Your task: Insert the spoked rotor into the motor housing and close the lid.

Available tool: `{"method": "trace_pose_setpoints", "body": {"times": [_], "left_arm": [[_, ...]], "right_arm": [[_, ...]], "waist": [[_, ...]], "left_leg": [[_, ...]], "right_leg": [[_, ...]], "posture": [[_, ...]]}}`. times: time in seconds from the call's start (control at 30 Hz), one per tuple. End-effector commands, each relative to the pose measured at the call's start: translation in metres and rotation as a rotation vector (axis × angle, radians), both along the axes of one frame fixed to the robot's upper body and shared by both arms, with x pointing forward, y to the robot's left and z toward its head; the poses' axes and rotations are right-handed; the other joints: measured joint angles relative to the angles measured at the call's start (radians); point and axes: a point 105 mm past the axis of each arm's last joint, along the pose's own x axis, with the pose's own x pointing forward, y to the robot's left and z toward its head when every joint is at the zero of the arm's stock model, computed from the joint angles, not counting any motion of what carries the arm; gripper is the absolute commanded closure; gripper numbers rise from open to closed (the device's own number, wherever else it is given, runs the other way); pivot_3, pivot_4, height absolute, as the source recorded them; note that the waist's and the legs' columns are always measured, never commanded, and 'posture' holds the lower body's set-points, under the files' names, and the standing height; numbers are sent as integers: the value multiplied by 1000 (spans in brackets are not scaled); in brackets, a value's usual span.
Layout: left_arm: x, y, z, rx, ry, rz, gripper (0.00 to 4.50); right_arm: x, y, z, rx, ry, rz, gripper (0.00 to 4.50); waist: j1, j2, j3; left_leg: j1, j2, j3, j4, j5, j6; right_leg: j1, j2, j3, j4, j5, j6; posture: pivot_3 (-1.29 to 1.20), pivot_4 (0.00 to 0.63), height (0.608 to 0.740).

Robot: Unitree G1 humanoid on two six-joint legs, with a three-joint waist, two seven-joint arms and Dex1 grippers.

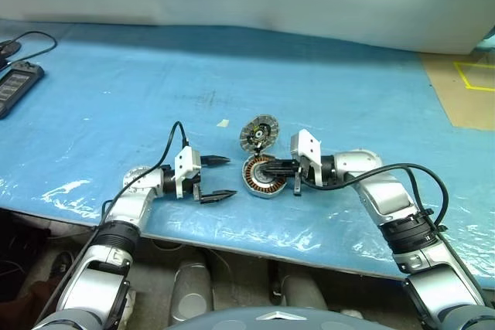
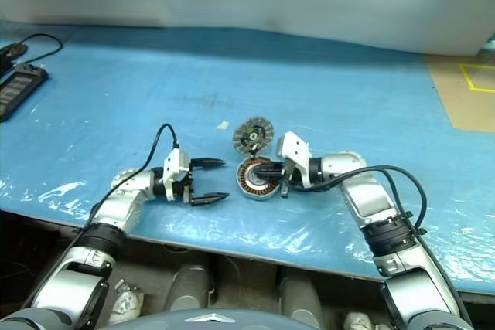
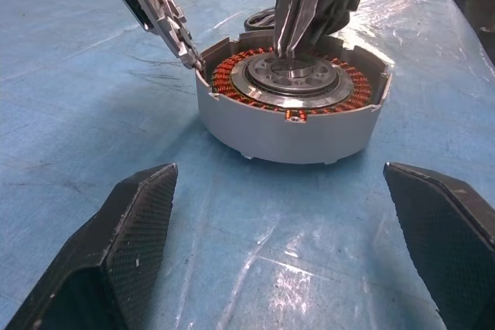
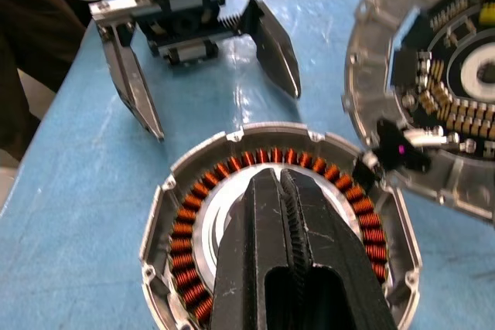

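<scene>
Blue plastic-covered table [image 1: 116, 90] under us, our left gripper [image 1: 216, 178] spread wide beside motor housing [image 1: 261, 177], our right gripper [image 4: 280, 191] pinched closed over its hub, lid [image 1: 258, 133] propped against housing rim.

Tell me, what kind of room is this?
Probably a workshop or robot lab: a table under a blue plastic sheet, an opened motor housing with copper windings, and yellow tape on a brown board.

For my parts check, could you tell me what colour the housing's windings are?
Copper-orange, ringing the motor housing's silver hub; clearest in the left wrist view.
</scene>
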Motion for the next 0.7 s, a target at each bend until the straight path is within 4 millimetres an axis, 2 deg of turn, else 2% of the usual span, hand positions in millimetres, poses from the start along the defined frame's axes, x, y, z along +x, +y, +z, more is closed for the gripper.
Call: {"method": "trace_pose_setpoints", "body": {"times": [0.03, 0.37, 0.7], "left_arm": [[0, 0, 6, -1, -25, 2, 0], [0, 0, 5, 9, -23, 12, 0], [0, 1, 4, 18, -16, 16, 0]], "right_arm": [[1, 4, 6, -1, -40, 26, 4473], [0, 3, 0, -39, -45, 36, 4473], [-2, -9, -13, -187, -83, 66, 4473]], "waist": [[0, 0, 0], [0, 0, 0], [0, 0, 0]], "left_leg": [[0, 0, 0, 0, 0, 0], [0, 0, 0, 0, 0, 0], [0, 0, 0, 0, 0, 0]], "right_leg": [[0, 0, 0, 0, 0, 0], [0, 0, 0, 0, 0, 0], [0, 0, 0, 0, 0, 0]], "posture": [[0, 150, 740], [0, 150, 740], [0, 150, 740]]}}
